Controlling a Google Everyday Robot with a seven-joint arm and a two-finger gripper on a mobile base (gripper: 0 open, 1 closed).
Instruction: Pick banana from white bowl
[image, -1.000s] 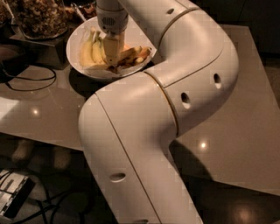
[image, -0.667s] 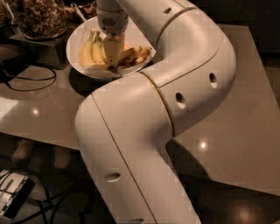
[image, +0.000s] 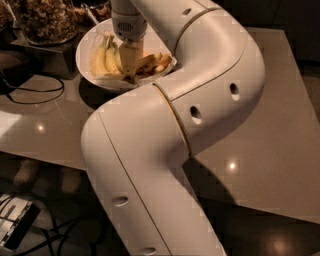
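Observation:
The white bowl (image: 84, 60) stands at the back left of the table, holding several bananas. Plump pale yellow bananas (image: 102, 59) lie in its left half, and slimmer orange-tinged ones (image: 156, 62) lie on the right. My gripper (image: 129, 64) reaches straight down from the wrist (image: 128, 25) into the middle of the bowl, right beside the pale bananas and touching the pile. My own arm hides the bowl's far right rim.
A glass jar of brown nuts (image: 46, 20) stands behind and left of the bowl. A black cable (image: 31, 96) loops over the table's left part. My bulky white arm (image: 165, 130) fills the middle. The beige table (image: 270, 130) extends right. A dark device (image: 15, 227) lies on the floor.
The lower arm and elbow have swung a little to the left. The gripper has stayed down in the bowl among the bananas.

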